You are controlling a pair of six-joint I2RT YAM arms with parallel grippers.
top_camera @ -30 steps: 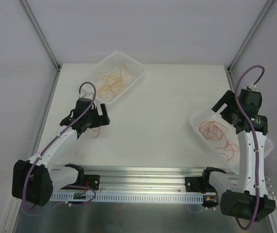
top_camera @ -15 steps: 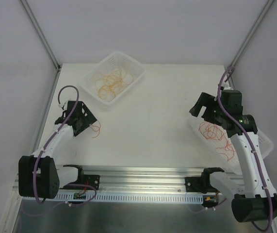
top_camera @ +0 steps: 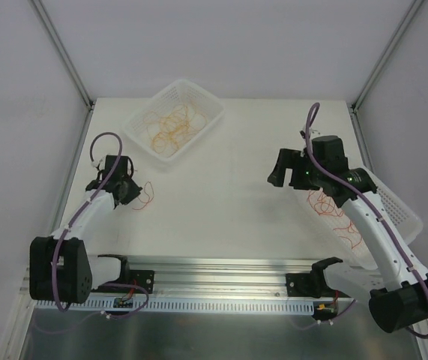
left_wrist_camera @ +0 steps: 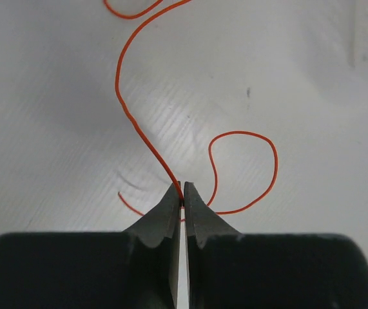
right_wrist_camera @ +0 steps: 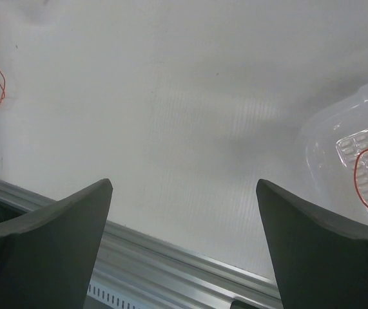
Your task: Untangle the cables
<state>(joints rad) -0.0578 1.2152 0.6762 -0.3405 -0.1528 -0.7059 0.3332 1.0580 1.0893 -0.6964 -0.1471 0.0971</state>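
A thin red cable (top_camera: 147,193) lies loose on the white table at the left. In the left wrist view the same cable (left_wrist_camera: 132,103) curls away from my left gripper (left_wrist_camera: 183,190), which is shut on it at the fingertips. From above, the left gripper (top_camera: 129,192) sits low over the table beside that strand. Orange cables (top_camera: 172,124) fill the white basket (top_camera: 210,106) at the back. Red cables (top_camera: 335,208) lie in the clear tray (top_camera: 397,210) on the right. My right gripper (top_camera: 279,172) hangs open and empty over the table, left of that tray (right_wrist_camera: 329,138).
An aluminium rail (top_camera: 221,271) runs along the near edge between the arm bases and also shows below the right gripper (right_wrist_camera: 184,183). Grey walls and frame posts enclose the table on three sides.
The left gripper has shut on the loose red cable and its arm has drawn back to the left. The right arm has swung left, away from the tray and out over the table.
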